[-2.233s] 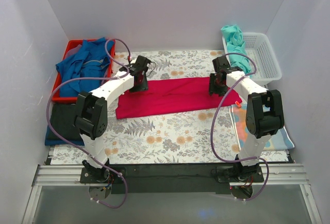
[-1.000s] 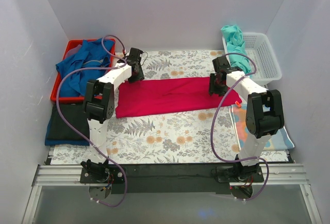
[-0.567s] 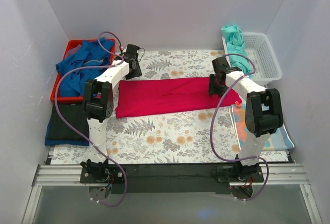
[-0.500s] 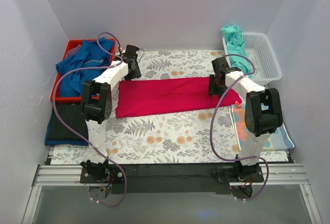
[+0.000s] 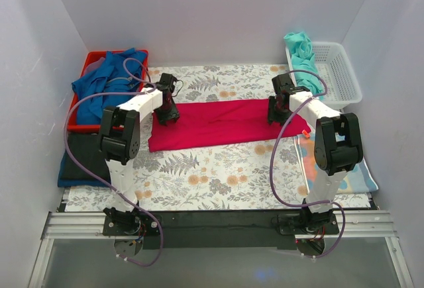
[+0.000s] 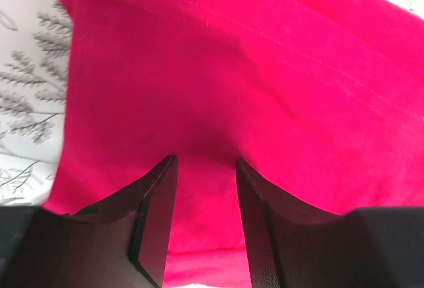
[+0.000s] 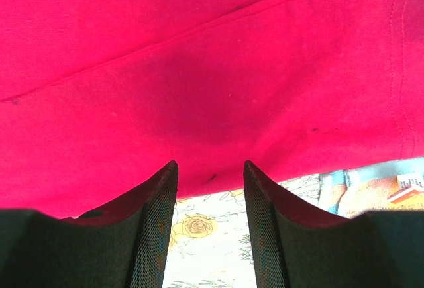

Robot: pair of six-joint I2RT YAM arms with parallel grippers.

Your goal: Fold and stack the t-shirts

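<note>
The crimson-pink t-shirt lies folded in a long flat strip across the floral table. My left gripper is open, low over its left end, jaws astride the cloth. My right gripper is open over its right end, at the near edge of the cloth. A teal t-shirt hangs over the rim of the white basket. Blue t-shirts are heaped in the red tray. A folded black t-shirt lies on a blue one at the left.
A spotted patchwork cloth lies at the right edge, and its corner shows in the right wrist view. Purple cables loop beside both arms. White walls close in the table on three sides.
My left gripper swung up to the back left corner of the crimson-pink shirt, then came down onto its left end. My right gripper has stayed at the right end.
</note>
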